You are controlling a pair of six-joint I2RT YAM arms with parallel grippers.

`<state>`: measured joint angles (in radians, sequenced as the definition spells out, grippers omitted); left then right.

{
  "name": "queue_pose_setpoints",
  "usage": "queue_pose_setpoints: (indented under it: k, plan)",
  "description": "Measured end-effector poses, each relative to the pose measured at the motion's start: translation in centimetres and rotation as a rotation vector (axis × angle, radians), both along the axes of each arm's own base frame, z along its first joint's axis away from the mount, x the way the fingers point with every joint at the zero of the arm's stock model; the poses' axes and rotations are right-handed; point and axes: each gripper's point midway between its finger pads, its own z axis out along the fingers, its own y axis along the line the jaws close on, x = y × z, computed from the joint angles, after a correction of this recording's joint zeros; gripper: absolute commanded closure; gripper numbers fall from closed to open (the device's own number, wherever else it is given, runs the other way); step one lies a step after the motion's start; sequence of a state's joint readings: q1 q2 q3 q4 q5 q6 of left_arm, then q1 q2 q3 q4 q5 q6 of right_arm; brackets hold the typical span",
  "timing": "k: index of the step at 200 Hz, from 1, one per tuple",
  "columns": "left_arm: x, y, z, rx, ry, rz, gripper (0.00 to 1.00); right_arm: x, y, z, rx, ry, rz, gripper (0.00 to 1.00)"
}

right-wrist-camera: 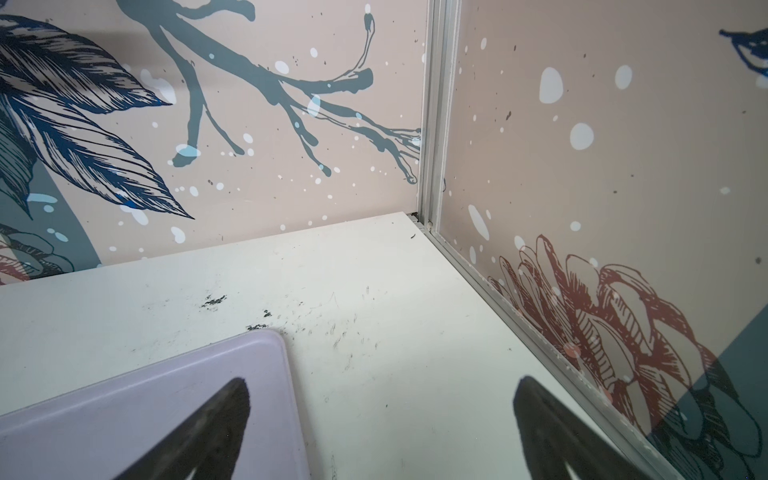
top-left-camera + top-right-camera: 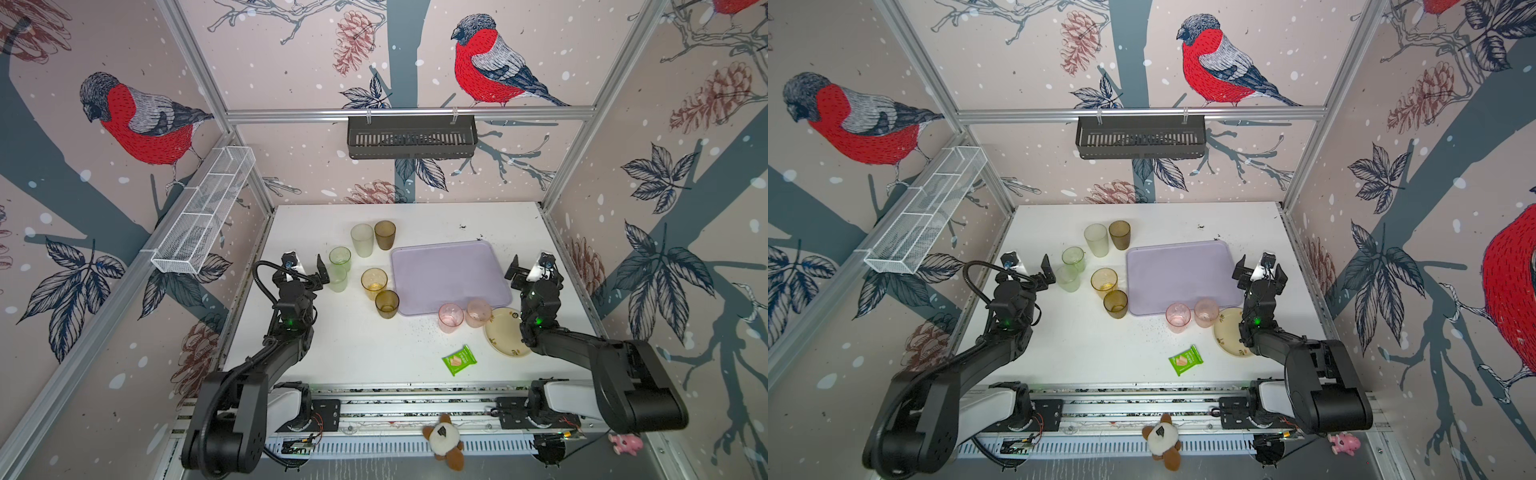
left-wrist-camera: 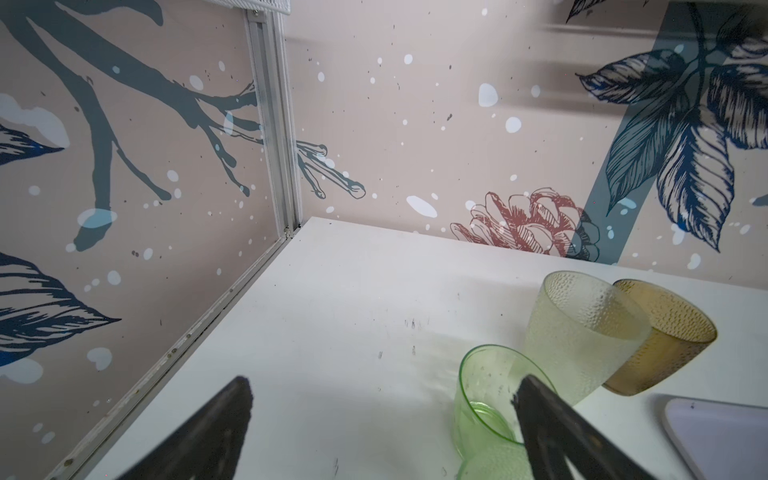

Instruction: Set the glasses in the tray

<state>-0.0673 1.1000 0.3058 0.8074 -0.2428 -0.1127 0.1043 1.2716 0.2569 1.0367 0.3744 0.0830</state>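
Both top views are evenly and fairly brightly lit by diffuse light that seems to come from above. The white table (image 2: 365,353) shows no blown-out glare, and the glasses (image 2: 374,282) throw only faint, short shadows. Wide-angle distortion splays the frame posts (image 2: 197,66) toward the left and right edges and stretches the wallpaper there. Fine detail is slightly soft throughout. In the left wrist view the left gripper (image 3: 384,386) has dark, out-of-focus fingers (image 3: 216,432). In the right wrist view the right gripper (image 1: 380,386) has equally blurred fingers (image 1: 199,432), and the tray (image 1: 124,399) carries a mild sheen.
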Motion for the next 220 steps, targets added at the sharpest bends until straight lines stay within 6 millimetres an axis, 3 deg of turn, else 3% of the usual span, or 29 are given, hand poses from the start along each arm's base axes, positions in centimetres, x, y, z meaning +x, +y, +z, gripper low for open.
queue_pose_setpoints:
  k: [42, 80, 121, 153, 192, 220]
  plan:
    - [-1.5, -0.3, 2.4, -0.176, 0.049, 0.004, 0.02, 0.5, 0.7, 4.4, 0.072, -0.021, -0.017, 0.0]
    - [-3.1, -2.0, 2.2, -0.316, 0.185, -0.043, 0.02, 2.5, 1.6, 6.6, 0.173, 0.118, -0.02, 0.0]
    - [-3.8, -4.9, 2.0, -0.395, 0.374, -0.111, 0.02, 2.4, 4.4, 4.1, 0.226, 0.372, 0.06, 0.0]
    - [-4.6, -9.3, 2.3, -0.409, 0.509, -0.241, 0.02, 1.1, 6.5, 2.2, 0.251, 0.518, 0.132, 0.0]
    - [-5.7, -14.7, 4.7, -0.396, 0.612, -0.368, 0.02, 0.2, 8.1, 1.3, 0.27, 0.637, 0.203, 0.0]
    - [-6.8, -19.9, 6.3, -0.375, 0.695, -0.473, 0.02, -0.3, 9.3, 1.2, 0.273, 0.717, 0.267, 0.0]
